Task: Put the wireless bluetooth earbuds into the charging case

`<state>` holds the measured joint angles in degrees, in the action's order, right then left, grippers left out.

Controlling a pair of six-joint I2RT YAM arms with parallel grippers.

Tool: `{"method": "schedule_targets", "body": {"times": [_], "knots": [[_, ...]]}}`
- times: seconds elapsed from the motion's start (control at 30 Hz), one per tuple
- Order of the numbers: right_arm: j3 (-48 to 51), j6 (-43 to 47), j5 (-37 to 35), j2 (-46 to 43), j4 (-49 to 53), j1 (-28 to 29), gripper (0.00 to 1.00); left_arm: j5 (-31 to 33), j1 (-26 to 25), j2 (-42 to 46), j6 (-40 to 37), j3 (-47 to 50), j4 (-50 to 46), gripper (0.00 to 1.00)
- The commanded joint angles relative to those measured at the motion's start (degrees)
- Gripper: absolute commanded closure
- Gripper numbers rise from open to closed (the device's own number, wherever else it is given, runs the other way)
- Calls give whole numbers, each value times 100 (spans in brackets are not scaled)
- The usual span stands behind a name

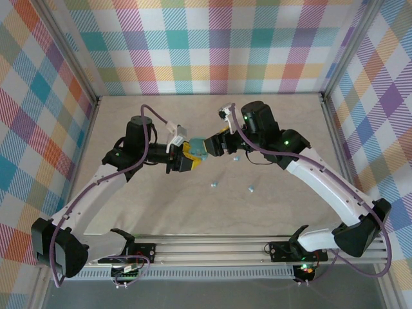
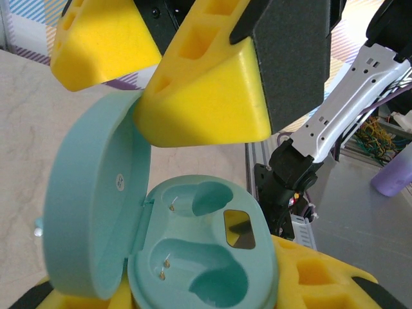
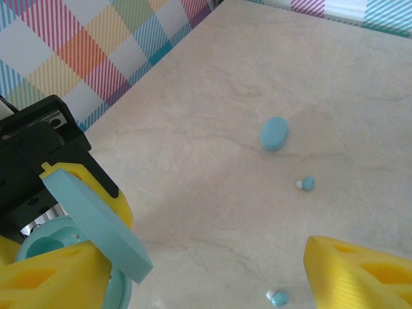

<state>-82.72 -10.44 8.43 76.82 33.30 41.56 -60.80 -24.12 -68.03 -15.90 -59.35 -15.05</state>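
Charging case [image 2: 206,257], lid [image 2: 90,206] open, pinched by left fingers [image 2: 315,277]; right fingers [image 3: 360,270] spread beside lid; earbuds [image 3: 308,183] loose on table [image 3: 225,96]

The lid [image 2: 90,206] of the open teal plastic charging case [image 2: 206,270] juts between the right hand's [image 3: 206,257] yellow foam fingers [image 2: 206,96]. Beyond that hand the marbled bench [image 3: 212,77] lies open, bar two tiny teal earbuds [image 3: 307,184] [image 3: 279,297] and a closed teal oval case [image 3: 274,133].

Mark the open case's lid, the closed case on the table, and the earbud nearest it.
Open case's lid [image 2: 90,206], left wrist view, inner face.
Closed case [image 3: 273,133], right wrist view, top surface.
Earbud [image 3: 308,183], right wrist view, teal body.
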Motion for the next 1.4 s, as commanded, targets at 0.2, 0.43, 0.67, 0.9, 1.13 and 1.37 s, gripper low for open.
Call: {"method": "schedule_targets", "body": {"times": [0.2,0.43,0.67,0.9,1.13,1.37], "knots": [[-65,-419,272,-8,-56,-87,19,-189,13,132,-40,12,41,100],[-97,-459,581,-60,-86,-91,18,-169,63,132,15,-28,12,100],[-56,-432,939,-141,-219,-87,18,-29,98,64,53,-81,-35,100],[-48,-337,861,-86,-139,-87,18,-64,109,30,97,-114,-40,100],[-32,-329,769,4,-124,-87,18,-120,114,19,121,-106,-36,100],[-203,-633,612,375,257,-335,18,-192,115,75,134,-69,23,100]]}}
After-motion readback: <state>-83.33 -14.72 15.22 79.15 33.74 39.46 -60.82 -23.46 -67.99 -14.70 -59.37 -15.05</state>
